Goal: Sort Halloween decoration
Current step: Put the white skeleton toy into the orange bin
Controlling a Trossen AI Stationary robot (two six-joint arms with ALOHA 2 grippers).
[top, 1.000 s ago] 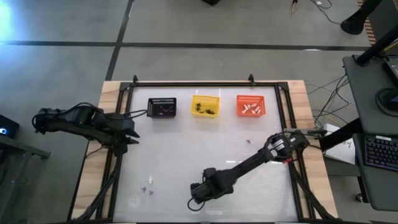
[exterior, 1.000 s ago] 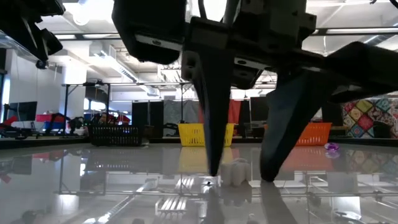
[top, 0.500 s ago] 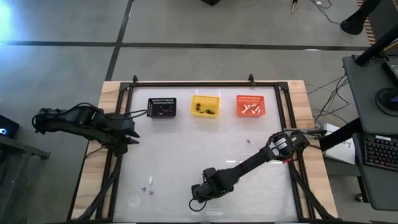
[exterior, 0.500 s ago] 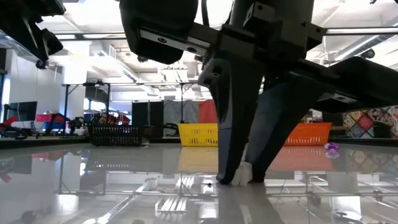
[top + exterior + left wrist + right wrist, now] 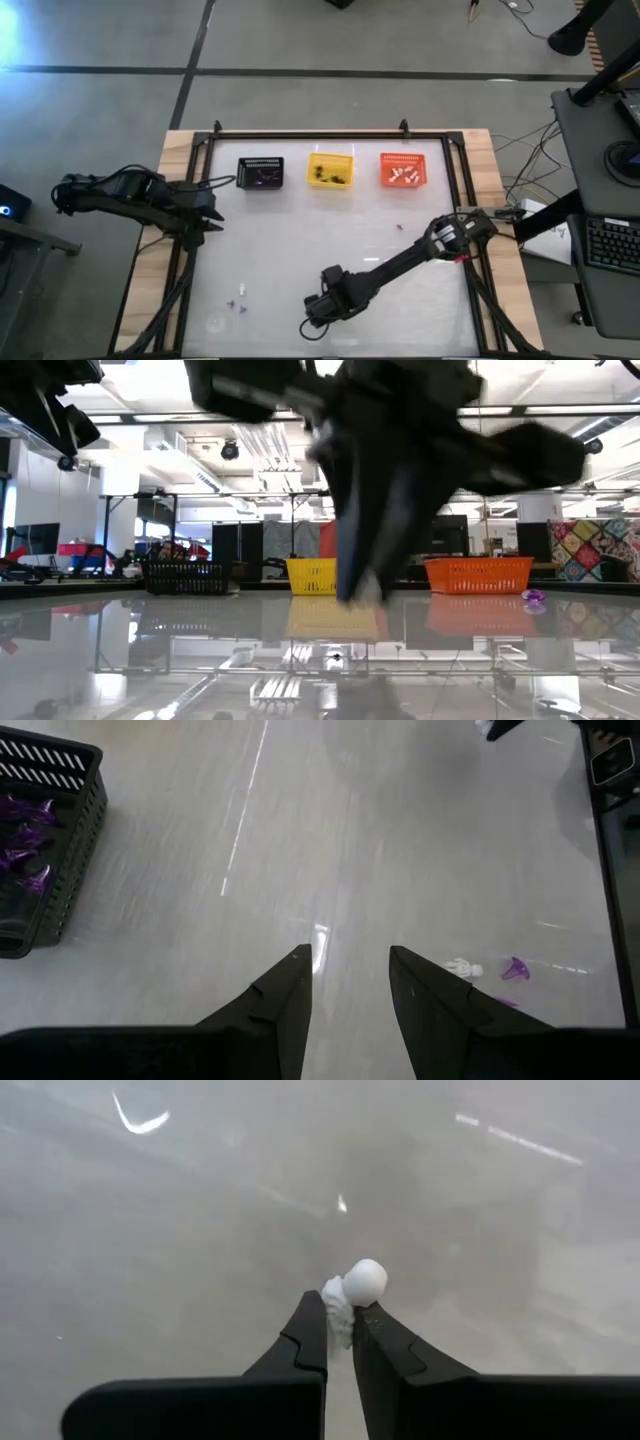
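Observation:
My right gripper [image 5: 340, 1322] is near the table's front middle [image 5: 318, 312], shut on a tiny white trinket [image 5: 358, 1285] of the Halloween decoration, a small figure with a round head. In the low view the gripper [image 5: 365, 592] hangs above the table top. My left gripper [image 5: 215, 205] waits open over the table's left side, its fingers [image 5: 295, 982] apart with nothing between them. A white trinket [image 5: 462, 966] and two purple ones [image 5: 514, 968] lie on the table at the front left. Another purple trinket [image 5: 400, 227] lies right of centre. My right gripper pinches the white trinket's body [image 5: 336, 1302] between its two fingertips. The round head [image 5: 367, 1279] sticks out past the tips. The fingers come steeply from above, pointing down. The trinket [image 5: 371, 588] is lifted clear of the table.
Three baskets stand in a row at the far edge: black [image 5: 261, 173] with purple trinkets, yellow [image 5: 330, 169] with dark ones, orange [image 5: 403, 170] with white ones. A black frame [image 5: 330, 134] borders the glossy table top.
My right gripper has shut on the white trinket that stood between its open fingers on the table. It has then risen and rolled a little, lifting the trinket clear of the table.

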